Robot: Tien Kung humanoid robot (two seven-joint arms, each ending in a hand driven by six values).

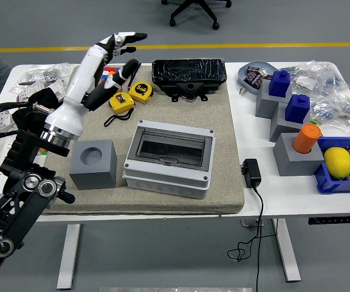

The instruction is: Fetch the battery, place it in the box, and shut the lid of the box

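Head view: the left hand (111, 52) is raised clear above the mat's far left corner, fingers loosely spread and empty, so the grey box (169, 158) sits unobstructed at the mat's middle with its clear lid (170, 146) down. No battery is identifiable, presumably inside the box; no writing is legible.
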